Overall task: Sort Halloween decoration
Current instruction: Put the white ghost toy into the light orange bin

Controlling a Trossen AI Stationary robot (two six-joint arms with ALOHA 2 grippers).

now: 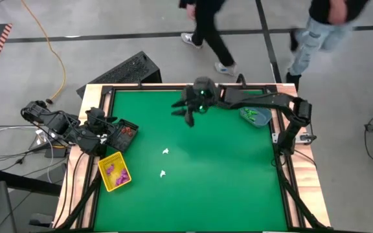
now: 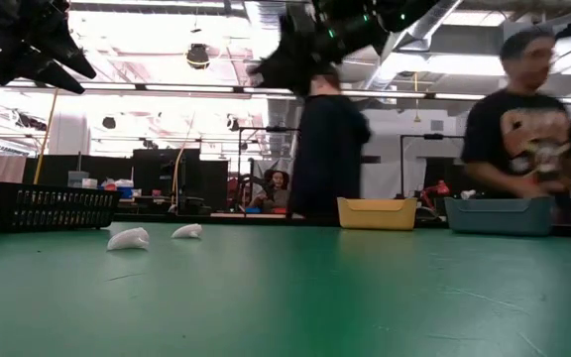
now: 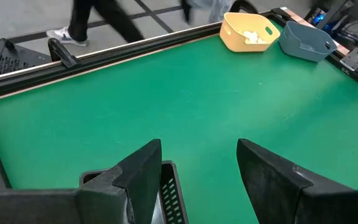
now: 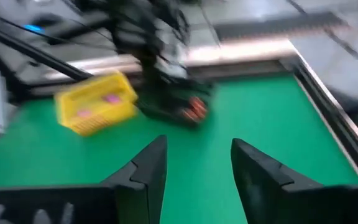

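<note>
Two white Halloween decorations (image 1: 165, 151) (image 1: 162, 173) lie on the green table's middle, also seen in the low view (image 2: 128, 238) (image 2: 186, 231). Purple ones lie in the yellow bin (image 1: 114, 171), reddish-orange ones in the black bin (image 1: 123, 133), green ones in the blue bin (image 1: 256, 116), white ones in the orange bin (image 3: 247, 31). My left gripper (image 3: 197, 162) stands open above the black bin's edge (image 3: 166, 190) at the table's left. My right gripper (image 1: 188, 115) hangs open and high near the far edge, with nothing between its fingers (image 4: 197, 162).
Two people walk on the floor beyond the table's far edge (image 1: 206, 32) (image 1: 322, 32). A black wedge-shaped box (image 1: 125, 71) lies off the far left corner. A raised frame (image 1: 283, 162) runs round the green mat. Open green surface lies at the middle and near side.
</note>
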